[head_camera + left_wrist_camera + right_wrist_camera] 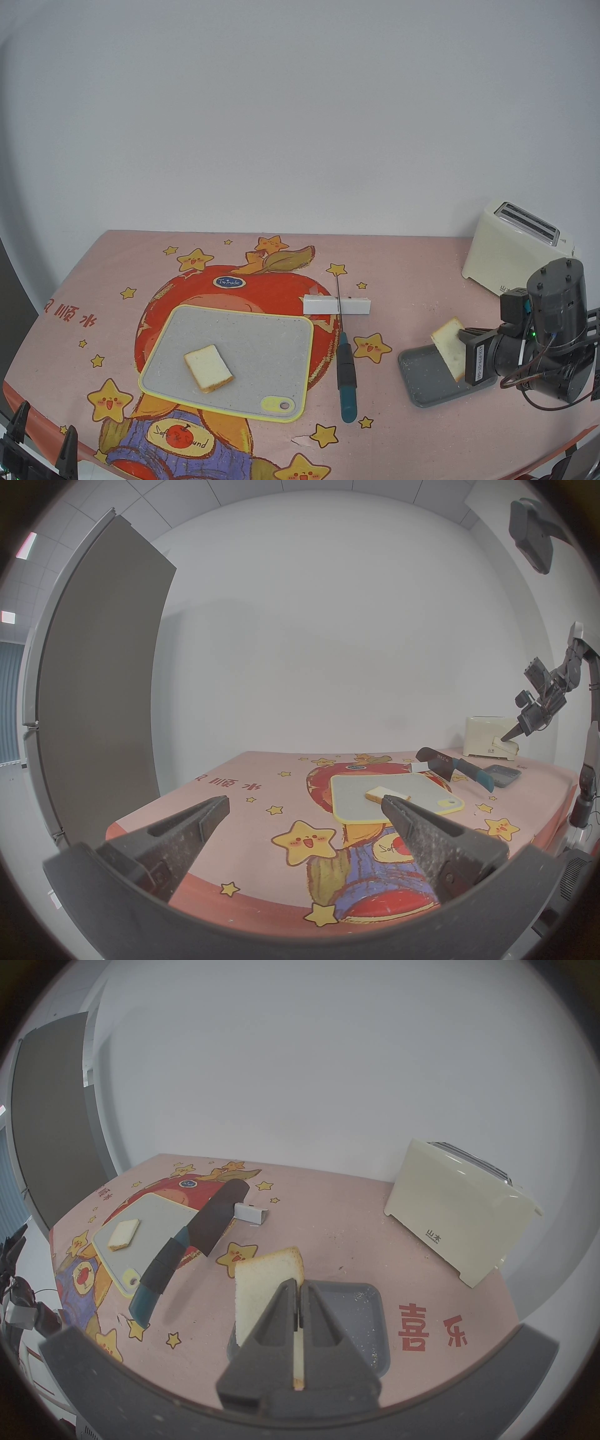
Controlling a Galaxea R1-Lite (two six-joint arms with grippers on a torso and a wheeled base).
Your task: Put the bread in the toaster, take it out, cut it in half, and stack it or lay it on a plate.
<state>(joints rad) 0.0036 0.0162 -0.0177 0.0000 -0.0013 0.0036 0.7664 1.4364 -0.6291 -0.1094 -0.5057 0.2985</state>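
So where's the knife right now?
In the head view the knife lies between the board on its left and the plate on its right, blade propped on a white block.

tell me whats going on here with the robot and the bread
The right gripper is shut on a piece of bread, holding it on edge over the grey plate, near the toaster. A second piece lies flat on the cutting board. The knife lies between board and plate, its blade across a white block. The left gripper is open and holds nothing, off the table's near left edge.
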